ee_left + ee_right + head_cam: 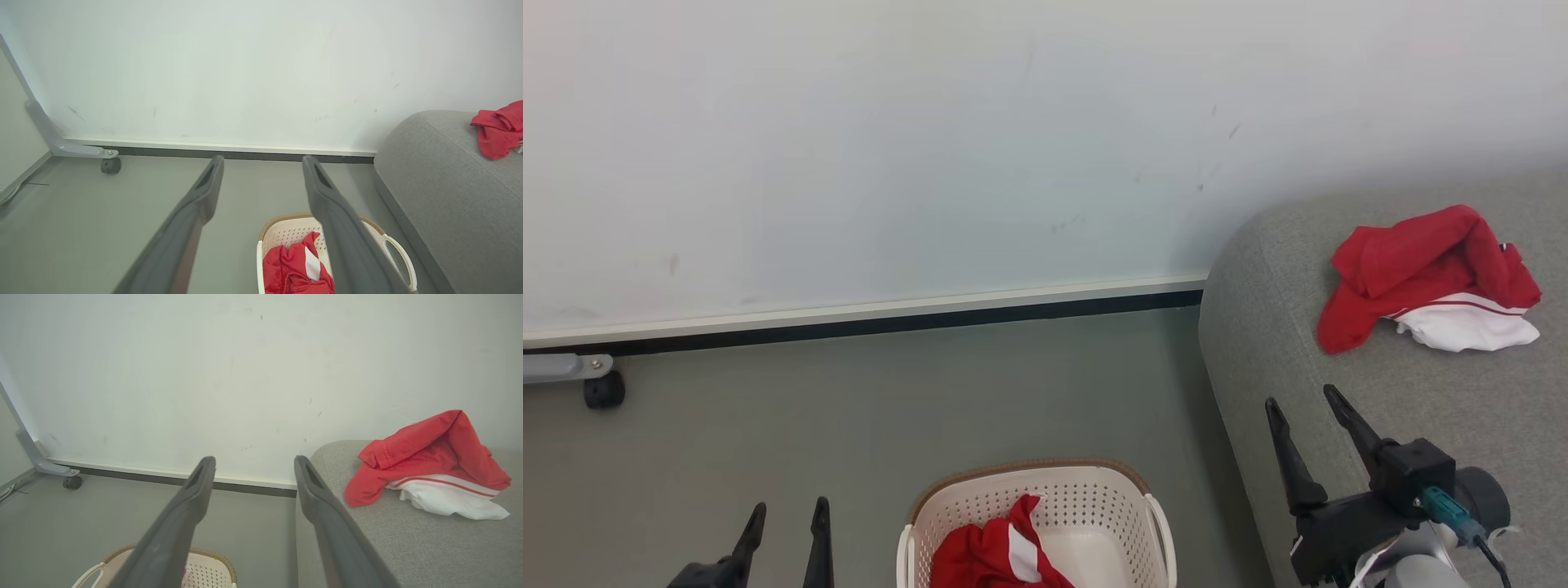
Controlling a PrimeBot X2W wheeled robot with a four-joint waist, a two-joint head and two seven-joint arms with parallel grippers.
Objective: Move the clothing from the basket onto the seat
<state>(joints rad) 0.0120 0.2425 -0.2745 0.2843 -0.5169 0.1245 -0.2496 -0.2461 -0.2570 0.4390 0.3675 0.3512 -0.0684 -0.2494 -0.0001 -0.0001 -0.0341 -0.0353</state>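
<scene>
Left gripper [791,510]: mine, jaws spread and empty, above the floor [849,425] just left of the basket [1111,506]; I judge it placed to reach in.
Right gripper [1300,402]: mine, jaws spread, nothing held, over the seat [1282,327] at its front left corner.
Clothing in basket [984,559]: red bunch against the left wall; not yet moved.
Clothing on seat [1421,278]: heaped toward the rear edge, apart from both grippers.
</scene>
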